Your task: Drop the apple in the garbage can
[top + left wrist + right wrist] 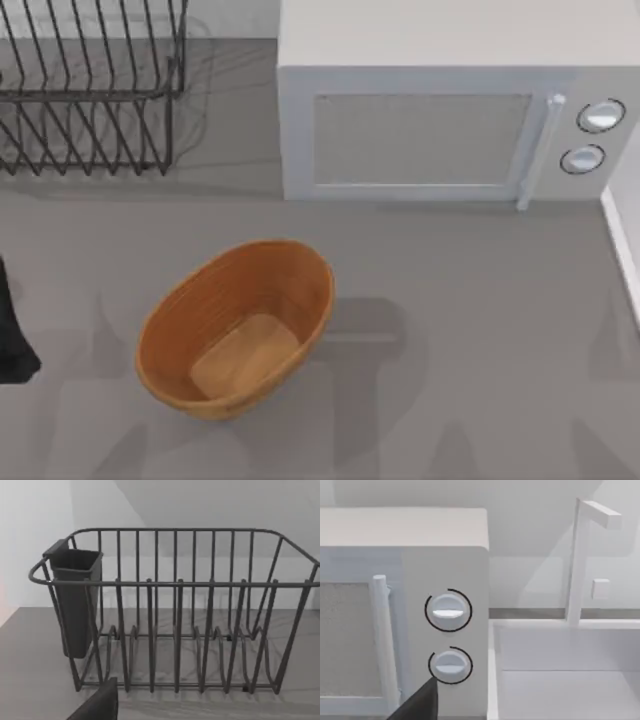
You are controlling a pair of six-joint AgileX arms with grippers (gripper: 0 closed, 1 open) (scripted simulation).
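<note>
At the far left edge of the top view, a dark piece of the left arm point(12, 335) juts in over the grey table point(480, 340); I cannot tell whether its jaws are open or closed. Behind it, at the back left, stands the black wire dish rack point(90, 90), and the left wrist view shows a dark grey cup point(75, 600) hung on one end wall. Moving right, the oval orange-brown ribbed wooden basket point(237, 327) sits left of centre, nothing inside on its lighter flat bottom, its long axis running diagonally from near left to far right. Bare table lies all around it. At the back right stands the white microwave point(450, 110), door shut, two round dials point(448, 610). Beside it, a white sink point(565, 675) lines the right edge.
</note>
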